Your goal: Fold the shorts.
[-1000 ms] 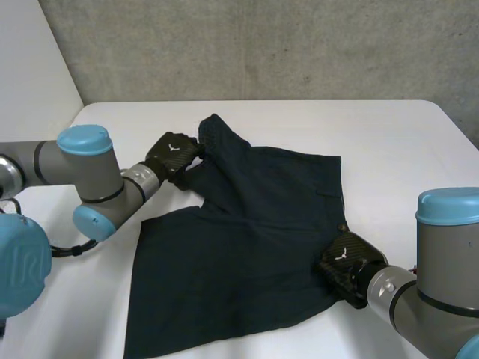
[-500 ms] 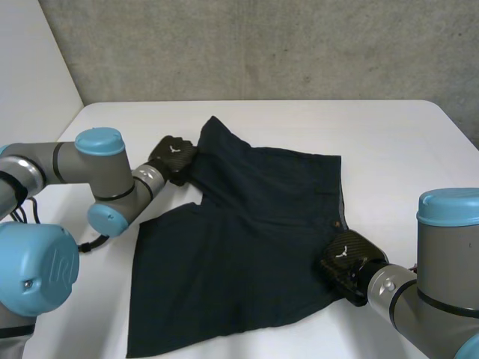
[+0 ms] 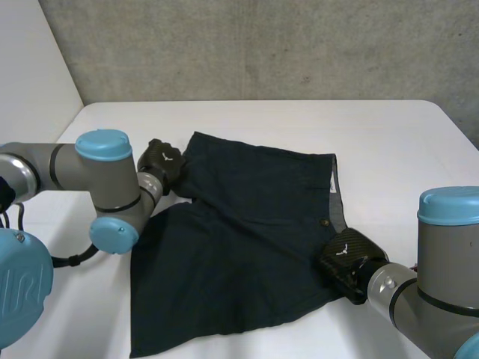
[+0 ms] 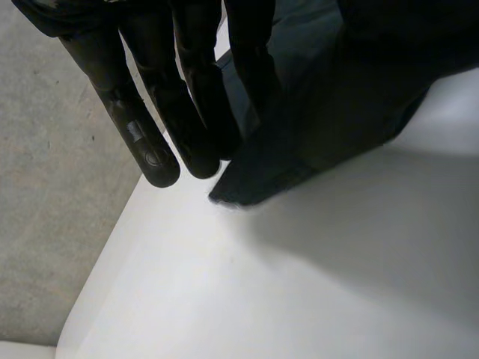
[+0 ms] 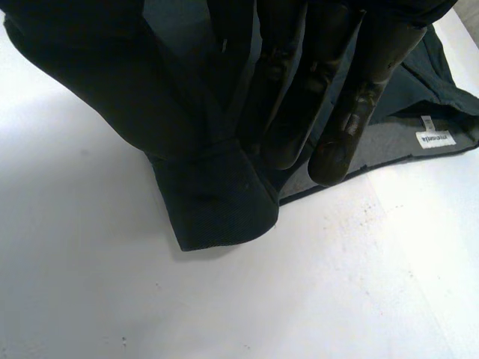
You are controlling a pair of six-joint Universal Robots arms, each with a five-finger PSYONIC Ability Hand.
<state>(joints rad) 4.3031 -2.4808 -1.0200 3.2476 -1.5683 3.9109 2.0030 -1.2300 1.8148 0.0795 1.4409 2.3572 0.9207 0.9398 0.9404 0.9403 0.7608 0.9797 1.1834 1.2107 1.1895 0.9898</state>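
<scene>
While the shorts (image 3: 247,232) lie flat, the left hand (image 3: 163,161) pinches a leg corner between its fingers. The right hand (image 3: 348,262) pinches the waistband.

Saw dark navy all over the shorts (image 3: 247,232) — plain, one even shade. Found a paler grey lining inside the waistband (image 5: 378,158), with a small white label (image 5: 435,140) carrying dark lettering. Noted a white, unpatterned table (image 3: 389,134) and a mottled grey concrete wall (image 3: 262,45) behind it. Marked the left hand (image 3: 163,159) and the right hand (image 3: 346,258) as black with a fine woven sheen, each bearing a tiny white emblem — arms (image 3: 52,161) grey, caps (image 3: 103,143) light blue.
</scene>
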